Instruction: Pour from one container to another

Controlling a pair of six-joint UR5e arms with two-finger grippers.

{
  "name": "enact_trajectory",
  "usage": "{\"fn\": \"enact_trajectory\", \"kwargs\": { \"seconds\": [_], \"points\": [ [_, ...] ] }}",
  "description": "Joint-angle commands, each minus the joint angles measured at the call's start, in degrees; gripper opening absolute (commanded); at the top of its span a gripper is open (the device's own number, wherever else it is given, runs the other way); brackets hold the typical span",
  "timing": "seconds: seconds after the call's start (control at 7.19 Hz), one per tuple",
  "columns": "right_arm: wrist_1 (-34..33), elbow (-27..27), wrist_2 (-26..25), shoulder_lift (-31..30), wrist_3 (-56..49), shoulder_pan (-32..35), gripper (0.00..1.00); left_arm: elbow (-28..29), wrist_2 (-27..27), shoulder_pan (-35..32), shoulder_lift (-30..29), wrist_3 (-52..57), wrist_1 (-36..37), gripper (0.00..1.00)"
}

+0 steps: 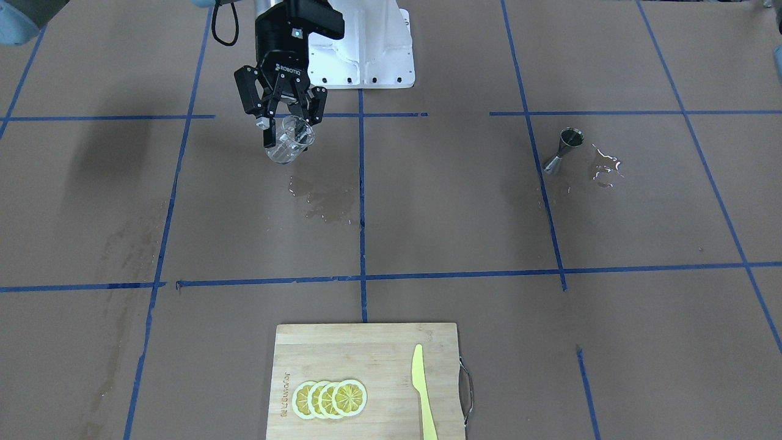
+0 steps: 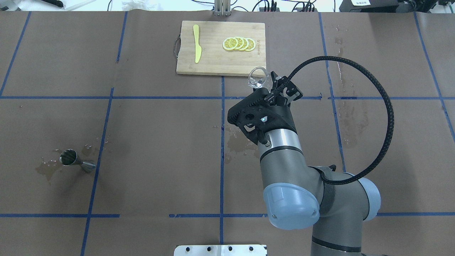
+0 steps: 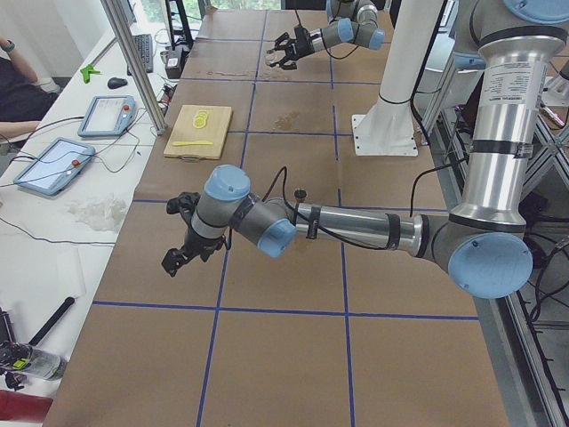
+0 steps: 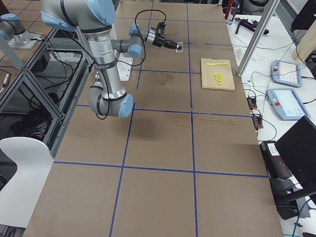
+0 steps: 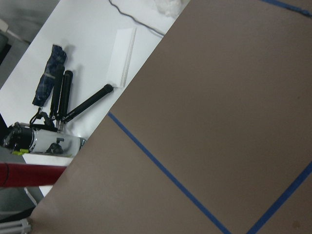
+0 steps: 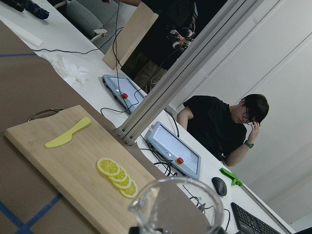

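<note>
From the front-facing camera, the right pincer (image 1: 287,125) is clamped on the glass cup (image 1: 291,140), a finger on either side of its wall. The cup hangs tilted above the surface (image 1: 427,232), clear of it, over a spot just behind a wet patch (image 1: 324,198). The jigger (image 1: 565,150) stands well apart on the other side of the surface, next to spilled drops (image 1: 605,165). It seems upright, its open mouth showing. At the near edge a cutting board (image 1: 366,348) carries lemon slices (image 1: 330,398) and a yellow knife (image 1: 423,391).

From overhead, the right pincer is closed on the glass cup (image 2: 256,78), which is just short of the cutting board's edge. The jigger (image 2: 76,160) sits far off to the left.

In the left-end view the left pincer (image 3: 178,258) hangs well above the surface, away from the jigger (image 3: 300,193). Its fingers are apart.

The right-end view shows the glass cup (image 4: 178,47) at the tip of the near arm.

The left wrist camera sees brown surface, blue tape and a white table with gear on it.

The right wrist camera shows the glass cup's rim and pouring lip (image 6: 175,204) at the bottom edge, with the cutting board beyond.
</note>
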Motion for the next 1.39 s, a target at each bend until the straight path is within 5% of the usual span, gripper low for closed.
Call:
{"fn": "enact_trajectory", "kwargs": {
  "seconds": [0.0,0.28,0.56,0.83,1.25],
  "points": [
    [0.03,0.0,0.07,-0.03,0.57,0.0,0.0,5.3,-0.6,-0.35,-0.48,-0.47,5.48,1.0],
    [0.03,0.0,0.07,-0.03,2.24,0.0,0.0,3.92,-16.78,-3.93,-0.75,-0.82,23.99,1.0],
    [0.03,0.0,0.07,-0.03,4.18,0.0,0.0,2.6,-18.71,-7.98,-0.83,-1.0,30.97,1.0],
    [0.12,0.0,0.16,-0.46,7.93,0.0,0.0,-0.12,-20.03,-8.53,-0.04,-5.11,30.66,1.0],
    [16.49,-0.09,0.25,-9.04,8.23,0.0,0.0,-0.65,-17.04,-8.26,-0.74,-6.27,30.22,1.0]
  ]
}}
